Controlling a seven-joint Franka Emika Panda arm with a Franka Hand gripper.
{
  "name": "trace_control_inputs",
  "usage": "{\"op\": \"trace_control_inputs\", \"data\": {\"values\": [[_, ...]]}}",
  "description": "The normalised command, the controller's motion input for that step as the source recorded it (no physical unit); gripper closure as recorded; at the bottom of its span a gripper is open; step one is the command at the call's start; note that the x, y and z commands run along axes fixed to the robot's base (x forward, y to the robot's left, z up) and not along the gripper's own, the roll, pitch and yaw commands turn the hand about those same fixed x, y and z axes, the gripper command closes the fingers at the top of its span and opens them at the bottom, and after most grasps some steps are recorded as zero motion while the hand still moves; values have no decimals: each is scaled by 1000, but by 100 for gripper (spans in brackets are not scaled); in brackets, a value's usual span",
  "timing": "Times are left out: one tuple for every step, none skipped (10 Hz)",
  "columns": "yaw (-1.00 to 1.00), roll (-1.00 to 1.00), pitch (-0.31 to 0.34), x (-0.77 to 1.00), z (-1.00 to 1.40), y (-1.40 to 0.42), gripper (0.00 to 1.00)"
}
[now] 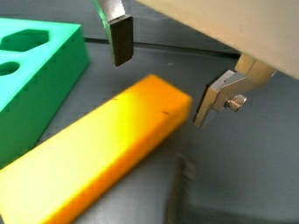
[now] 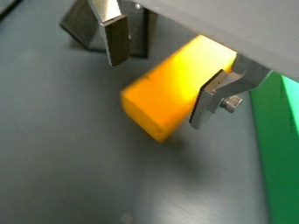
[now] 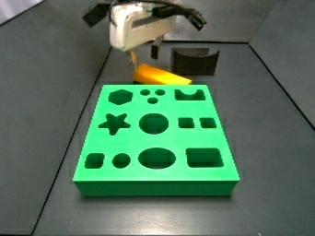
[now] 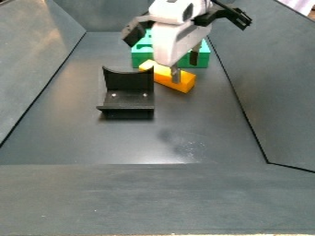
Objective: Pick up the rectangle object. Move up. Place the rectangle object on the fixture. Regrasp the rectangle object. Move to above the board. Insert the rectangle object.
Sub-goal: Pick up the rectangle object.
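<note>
Lab test cell: dark walled floor (image 4: 185, 138) (gripper (image 4: 175, 69) above).

One gripper (image 1: 163, 86) is in view, hanging just above the block beside the board, and it carries two fingers (image 1: 121, 39), both seen in both wrist views. There is one rectangle object (image 1: 105, 140), a single orange-yellow block. There is one board (image 3: 154, 180), green, and its top shows one star cut-out (image 3: 114, 123) and two large round holes; the small round holes near its far edge are three in number. There is one fixture (image 4: 125, 97), dark, seen in both side views
</note>
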Motion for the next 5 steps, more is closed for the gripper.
{"op": "trace_control_inputs", "data": {"values": [[83,0,0,20,-69,0,0],[71,30,-16,0,-109,-80,0],[-397,143,-63,306,-289,0,0],[-366,146,-33,63,-291,-9,0],[-157,74,0,-49,-174,-29,0]]}}
